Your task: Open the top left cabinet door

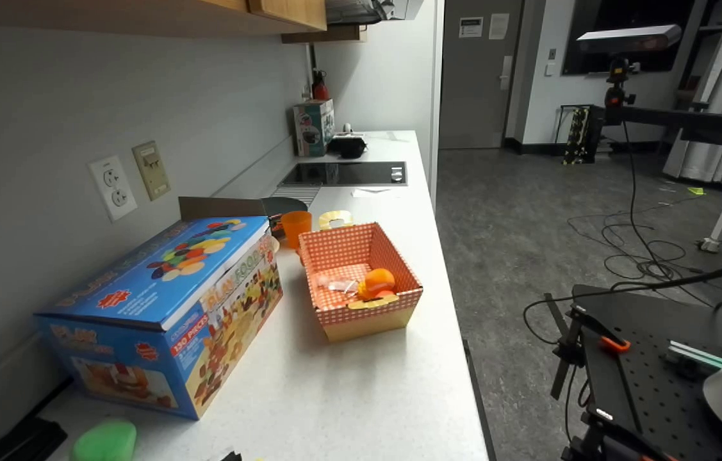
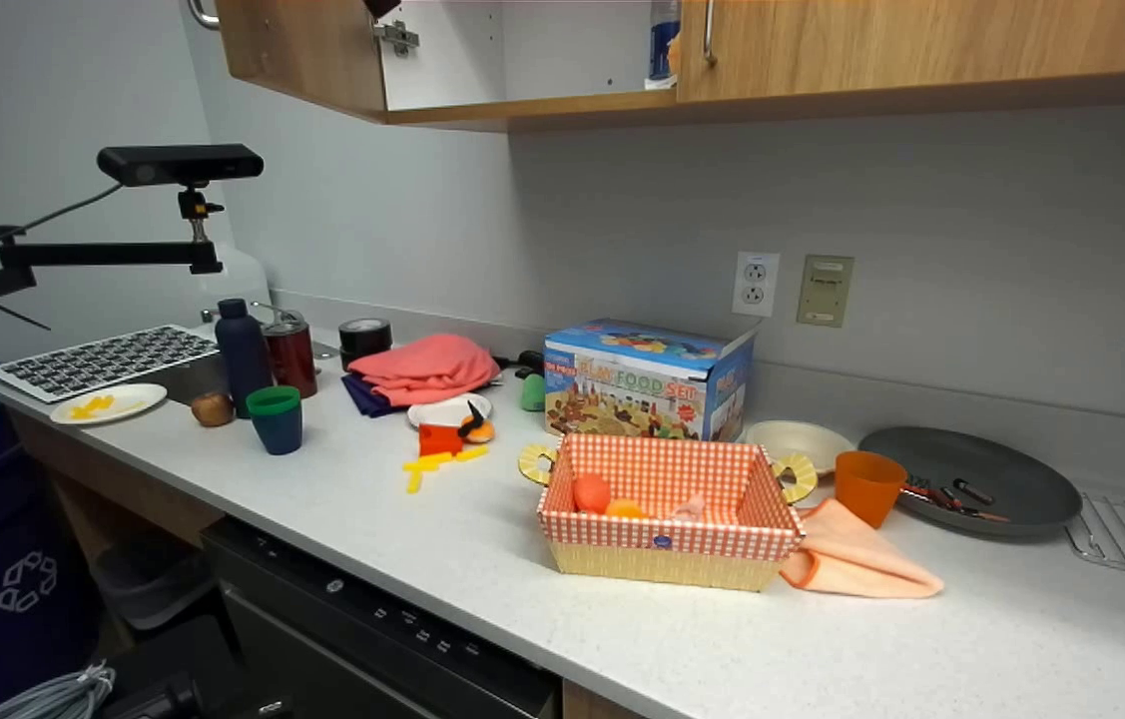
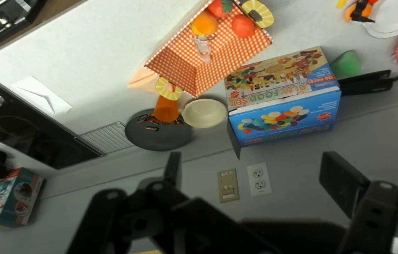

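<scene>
The top left cabinet door (image 2: 307, 55) is wooden and stands open in an exterior view, swung out to the left. Its metal handle (image 2: 204, 14) shows at the top edge, and a hinge (image 2: 396, 38) joins it to the white cabinet interior (image 2: 562, 50). A small dark piece shows at the top edge by the hinge; I cannot tell if it is part of my gripper. In the wrist view my gripper (image 3: 255, 171) is open, its fingers wide apart with nothing between them. Behind them are the wall and outlets. The door does not show clearly in the wrist view.
A second cabinet door (image 2: 921, 45) is shut to the right. Below, the counter (image 2: 402, 549) holds a checked basket (image 2: 672, 564), a blue play food box (image 2: 622, 394), an orange cup (image 2: 866, 484) and a dark pan (image 2: 1021, 479). A camera arm (image 2: 113, 254) stands at the left.
</scene>
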`<state>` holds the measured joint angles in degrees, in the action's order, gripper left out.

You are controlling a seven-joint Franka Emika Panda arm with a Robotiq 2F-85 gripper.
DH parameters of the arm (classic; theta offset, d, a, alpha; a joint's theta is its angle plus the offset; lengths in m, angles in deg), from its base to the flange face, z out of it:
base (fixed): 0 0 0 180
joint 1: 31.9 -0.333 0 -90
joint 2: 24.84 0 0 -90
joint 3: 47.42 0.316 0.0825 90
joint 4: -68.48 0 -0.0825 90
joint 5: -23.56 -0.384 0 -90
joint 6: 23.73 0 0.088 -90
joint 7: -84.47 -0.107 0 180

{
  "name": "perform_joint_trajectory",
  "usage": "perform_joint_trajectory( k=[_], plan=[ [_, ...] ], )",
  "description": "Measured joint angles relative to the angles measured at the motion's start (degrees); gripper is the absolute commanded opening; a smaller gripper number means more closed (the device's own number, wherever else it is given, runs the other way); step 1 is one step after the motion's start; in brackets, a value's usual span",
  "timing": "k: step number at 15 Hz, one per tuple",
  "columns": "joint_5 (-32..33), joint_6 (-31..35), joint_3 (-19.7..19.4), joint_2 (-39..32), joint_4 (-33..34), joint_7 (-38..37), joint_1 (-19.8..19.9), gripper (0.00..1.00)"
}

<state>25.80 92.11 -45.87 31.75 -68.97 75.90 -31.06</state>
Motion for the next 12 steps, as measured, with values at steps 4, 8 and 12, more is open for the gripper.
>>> perform_joint_trajectory(
  k=[4, 8, 12],
  plan=[
    [-3.56, -0.45, 3.21, -0.22, 1.53, -0.09, -1.72, 1.00],
    [-4.47, -1.99, 4.53, -0.38, 3.79, 0.07, -2.50, 1.00],
    [-4.80, -2.91, 4.19, -1.23, 5.42, 1.06, -2.71, 1.00]
  ],
)
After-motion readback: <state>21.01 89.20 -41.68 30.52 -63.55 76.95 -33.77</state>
